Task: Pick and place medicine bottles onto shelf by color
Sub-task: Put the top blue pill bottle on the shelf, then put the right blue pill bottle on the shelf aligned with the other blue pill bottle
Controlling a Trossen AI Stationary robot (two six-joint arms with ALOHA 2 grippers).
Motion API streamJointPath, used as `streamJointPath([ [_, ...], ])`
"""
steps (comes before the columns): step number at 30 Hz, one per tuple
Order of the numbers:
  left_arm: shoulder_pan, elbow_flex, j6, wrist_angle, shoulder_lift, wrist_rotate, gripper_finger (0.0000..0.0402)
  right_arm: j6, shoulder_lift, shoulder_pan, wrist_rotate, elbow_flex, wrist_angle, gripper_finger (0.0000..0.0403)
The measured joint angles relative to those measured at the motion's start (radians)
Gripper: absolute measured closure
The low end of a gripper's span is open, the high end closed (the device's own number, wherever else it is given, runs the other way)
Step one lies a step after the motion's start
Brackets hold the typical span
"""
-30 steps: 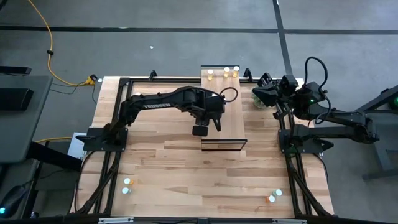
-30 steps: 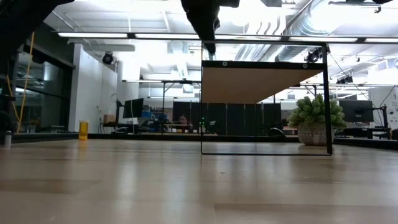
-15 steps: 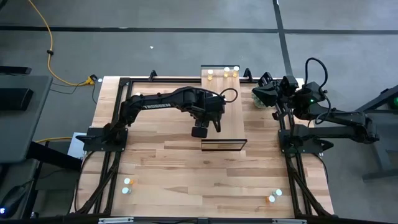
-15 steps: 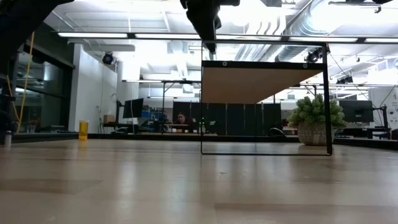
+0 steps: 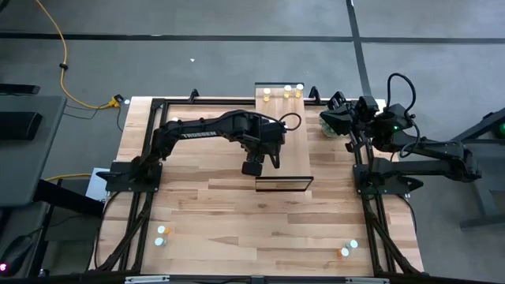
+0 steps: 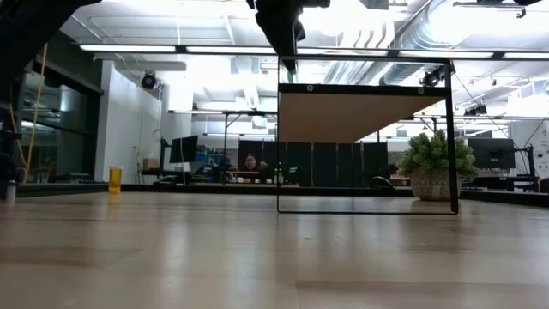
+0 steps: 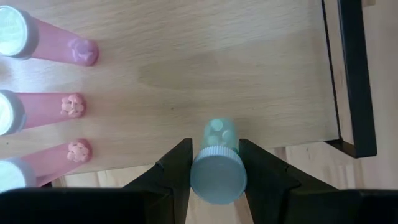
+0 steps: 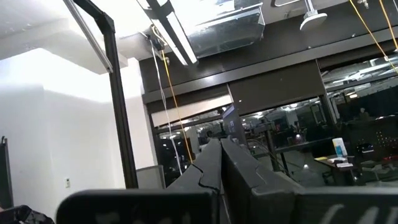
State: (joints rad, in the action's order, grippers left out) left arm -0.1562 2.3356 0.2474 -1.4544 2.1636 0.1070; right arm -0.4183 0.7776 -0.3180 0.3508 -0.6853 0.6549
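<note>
My left gripper (image 5: pixel 252 167) hangs over the near left part of the shelf (image 5: pixel 282 134), shut on a pale blue-green medicine bottle (image 7: pixel 215 163) with a white cap. Three pink bottles (image 7: pixel 46 106) stand on their bases on the shelf board (image 7: pixel 217 68) beside it. A few yellow bottles (image 5: pixel 284 92) stand at the shelf's far end. More bottles stand on the table near its front left (image 5: pixel 162 234) and front right (image 5: pixel 347 249). My right gripper (image 8: pixel 217 152) is shut, raised at the table's far right and pointing up into the room. My left gripper pinches the blue-green bottle between its two fingers (image 7: pixel 177 171), at the cap (image 7: pixel 217 180) and the top of the body. The fingers come from above, pointing down. The bottle stays upright, cap up, base (image 7: pixel 219 130) toward the board; whether the base touches the board I cannot tell.
The shelf's dark frame edge (image 7: pixel 351 74) runs close beside the held bottle. A potted plant (image 6: pixel 433 167) stands at the far right of the table, near my right arm. A yellow bottle (image 6: pixel 115 178) stands far off at the left in the low view.
</note>
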Motion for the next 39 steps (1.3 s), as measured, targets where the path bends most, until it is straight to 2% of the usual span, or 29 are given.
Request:
streamJointPath([
  [11,0.000,0.000,0.000,0.003,0.000,-0.001,0.0288,0.000,0.000,0.000,0.000,0.000,0.000,0.0402],
  [27,0.000,0.000,-0.017,0.007,0.000,0.011,0.0250,0.000,0.000,0.000,0.000,0.000,0.000,0.0402],
  [39,0.000,0.000,-0.038,0.007,0.000,0.017,0.0192,0.000,0.000,0.000,0.000,0.000,-0.008,0.0402],
])
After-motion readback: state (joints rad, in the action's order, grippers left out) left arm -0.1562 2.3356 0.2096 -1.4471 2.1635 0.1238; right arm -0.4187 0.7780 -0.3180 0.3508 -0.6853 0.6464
